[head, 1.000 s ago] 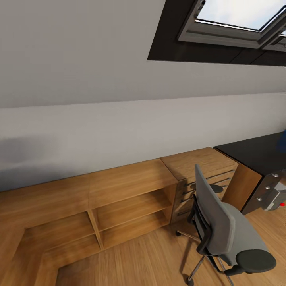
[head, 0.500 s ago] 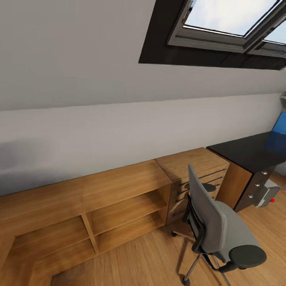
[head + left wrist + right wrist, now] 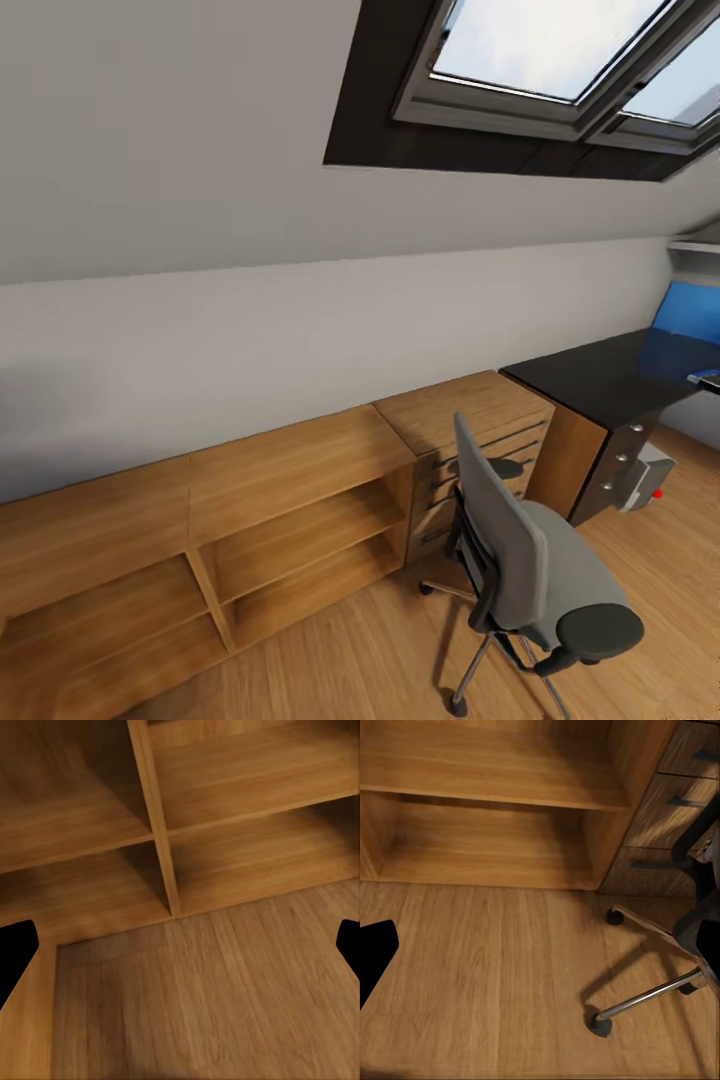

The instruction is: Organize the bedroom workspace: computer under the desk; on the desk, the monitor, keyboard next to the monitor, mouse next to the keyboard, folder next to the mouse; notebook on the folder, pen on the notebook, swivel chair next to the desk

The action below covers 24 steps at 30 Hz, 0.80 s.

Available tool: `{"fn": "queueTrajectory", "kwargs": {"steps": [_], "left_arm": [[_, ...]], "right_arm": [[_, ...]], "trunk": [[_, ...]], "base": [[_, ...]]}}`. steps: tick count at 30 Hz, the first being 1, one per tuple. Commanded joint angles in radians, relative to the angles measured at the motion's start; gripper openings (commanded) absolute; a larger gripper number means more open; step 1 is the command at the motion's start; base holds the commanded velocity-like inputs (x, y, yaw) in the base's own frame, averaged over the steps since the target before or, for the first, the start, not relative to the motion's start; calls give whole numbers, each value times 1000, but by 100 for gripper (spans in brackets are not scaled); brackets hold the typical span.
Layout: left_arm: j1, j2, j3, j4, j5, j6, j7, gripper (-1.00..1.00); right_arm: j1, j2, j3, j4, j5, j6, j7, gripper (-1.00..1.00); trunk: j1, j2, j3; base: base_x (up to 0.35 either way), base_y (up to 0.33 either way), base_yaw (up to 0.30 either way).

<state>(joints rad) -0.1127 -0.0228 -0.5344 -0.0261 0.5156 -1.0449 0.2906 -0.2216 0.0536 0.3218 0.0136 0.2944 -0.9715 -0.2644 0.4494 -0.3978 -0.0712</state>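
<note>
The swivel chair [image 3: 530, 575], grey-padded with black armrests and a chrome star base, stands on the light wood floor [image 3: 350, 660] in the near right of the head view, its back turned toward the low light-wood drawer cabinet [image 3: 470, 440]. Beyond it, at the far right, runs the glossy black desk [image 3: 600, 375] with its silver-knobbed drawer block, and a large bright blue [image 3: 690, 312] panel sits behind the desk's far end against the wall. A small silver-grey computer tower [image 3: 643, 480] with a red light rests on the floor beside the drawer block.

Over the last second the whole head picture has slid leftward, so the camera has been turning right: more of the desk and the blue item have come into sight, and the chair sits further left in frame. I judge the robot is swinging to face the workspace, with no handling begun.

The left wrist view looks down on the open light-wood shelf unit [image 3: 161, 817] and bare floor, the dark fingertips of the left gripper [image 3: 180, 952] spread wide at both edges, holding nothing. The right wrist view adds the chair's chrome leg and black caster [image 3: 600, 1024], close by; the right gripper [image 3: 540, 952] is likewise spread wide and empty.
</note>
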Motion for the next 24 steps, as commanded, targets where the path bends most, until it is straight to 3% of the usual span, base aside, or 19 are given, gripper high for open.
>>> {"fn": "queueTrajectory", "kwargs": {"steps": [1,9,24], "left_arm": [[-1,0,-9,0,4,-2,5,100],[-1,0,-8,0,4,-2,6,100],[-1,0,-7,0,4,-2,7,100]], "right_arm": [[-1,1,3,1,8,4,-11,100],[-1,2,0,-4,6,55,-15,100],[-1,0,-1,-5,6,62,-15,100]], "trunk": [[1,-2,-2],[1,-2,-1],[1,-2,10]], "base": [[0,0,-45],[0,0,-58],[0,0,-220]]}}
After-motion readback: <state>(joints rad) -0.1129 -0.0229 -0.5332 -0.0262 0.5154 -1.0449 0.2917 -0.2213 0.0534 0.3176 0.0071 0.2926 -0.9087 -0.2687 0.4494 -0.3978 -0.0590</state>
